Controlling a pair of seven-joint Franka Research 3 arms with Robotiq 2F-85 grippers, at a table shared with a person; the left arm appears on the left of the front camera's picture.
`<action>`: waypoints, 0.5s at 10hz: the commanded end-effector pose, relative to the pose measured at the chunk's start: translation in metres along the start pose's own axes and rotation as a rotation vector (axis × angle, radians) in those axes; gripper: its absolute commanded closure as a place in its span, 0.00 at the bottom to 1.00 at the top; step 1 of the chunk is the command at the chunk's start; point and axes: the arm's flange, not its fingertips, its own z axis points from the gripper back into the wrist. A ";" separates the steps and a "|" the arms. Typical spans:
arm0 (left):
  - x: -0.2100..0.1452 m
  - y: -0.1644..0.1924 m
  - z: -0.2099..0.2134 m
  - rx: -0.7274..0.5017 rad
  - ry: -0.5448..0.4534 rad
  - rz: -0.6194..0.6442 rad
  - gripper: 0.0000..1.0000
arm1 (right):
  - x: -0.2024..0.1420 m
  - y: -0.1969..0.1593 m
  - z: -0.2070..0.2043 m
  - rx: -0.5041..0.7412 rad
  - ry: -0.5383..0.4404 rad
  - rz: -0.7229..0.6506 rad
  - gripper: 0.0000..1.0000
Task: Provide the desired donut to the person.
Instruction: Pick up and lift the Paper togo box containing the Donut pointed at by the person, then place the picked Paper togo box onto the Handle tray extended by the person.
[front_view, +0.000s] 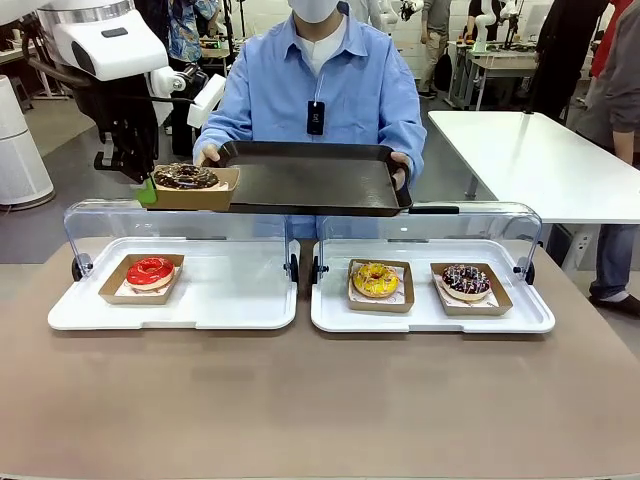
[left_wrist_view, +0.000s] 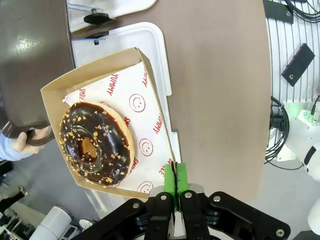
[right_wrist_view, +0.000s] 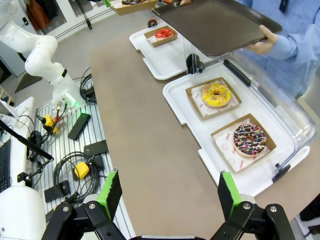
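a: where is the chocolate donut (front_view: 185, 176) held?
b: in its box (front_view: 197, 198), pinched at the rim by the clamped left gripper (front_view: 147, 191), at the tray's (front_view: 310, 180) nine o'clock, ready for setting down. the right gripper (right_wrist_view: 170, 192) is spread wide, empty.

Brown nut-flecked donut (left_wrist_view: 95, 142), tan box (left_wrist_view: 90, 72), red-printed white paper (left_wrist_view: 145, 125); red donut (front_view: 150, 270), yellow donut (front_view: 375, 279); dark tray (front_view: 310, 185); light-blue shirt (front_view: 270, 95); brown counter (front_view: 320, 400)
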 end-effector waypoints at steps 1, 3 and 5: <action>0.000 -0.003 0.002 0.003 0.009 0.010 1.00 | 0.000 -0.002 0.000 0.006 -0.020 0.017 0.00; 0.000 -0.003 0.002 0.003 0.009 0.010 1.00 | 0.000 -0.002 0.000 0.006 -0.020 0.017 0.00; 0.000 -0.003 0.002 0.003 0.009 0.010 1.00 | 0.000 -0.002 0.000 0.006 -0.020 0.017 0.00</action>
